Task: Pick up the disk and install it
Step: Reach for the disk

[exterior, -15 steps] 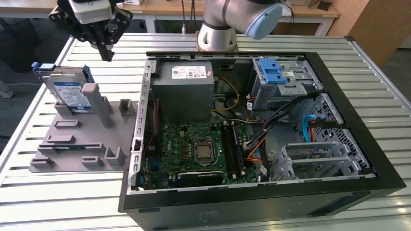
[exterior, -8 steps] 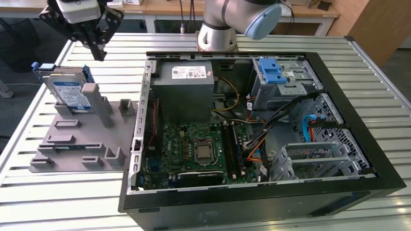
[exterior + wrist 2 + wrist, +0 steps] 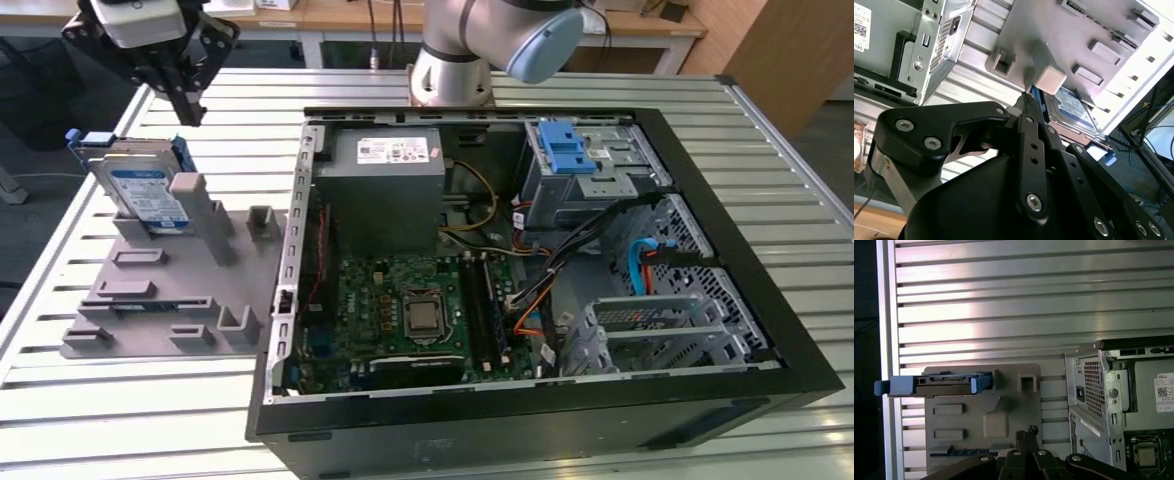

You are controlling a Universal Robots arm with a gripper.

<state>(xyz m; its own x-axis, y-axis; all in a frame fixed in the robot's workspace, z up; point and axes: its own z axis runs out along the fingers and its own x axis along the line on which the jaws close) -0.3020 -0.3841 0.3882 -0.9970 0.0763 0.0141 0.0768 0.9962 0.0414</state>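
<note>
The disk (image 3: 142, 186) stands on edge in a slot at the far end of the grey fixture plate (image 3: 154, 290), at the exterior view's left. It is silver with a white-and-blue label and a blue bracket. My gripper (image 3: 191, 112) hangs just above and slightly behind it, fingers together, shut on nothing. In the second wrist view the fingertips (image 3: 1026, 100) point toward the disk (image 3: 1070, 108) past a grey post. The first wrist view has the disk (image 3: 939, 384) edge-on, apart from the gripper (image 3: 1029, 432).
An open computer case (image 3: 747, 250) lies on the slatted metal table (image 3: 801, 130) beside the fixture. Inside are a grey power-supply box (image 3: 387, 175), a motherboard (image 3: 400, 310) and a grey cage with a blue latch (image 3: 567, 150). The arm's base (image 3: 454, 70) stands behind the case.
</note>
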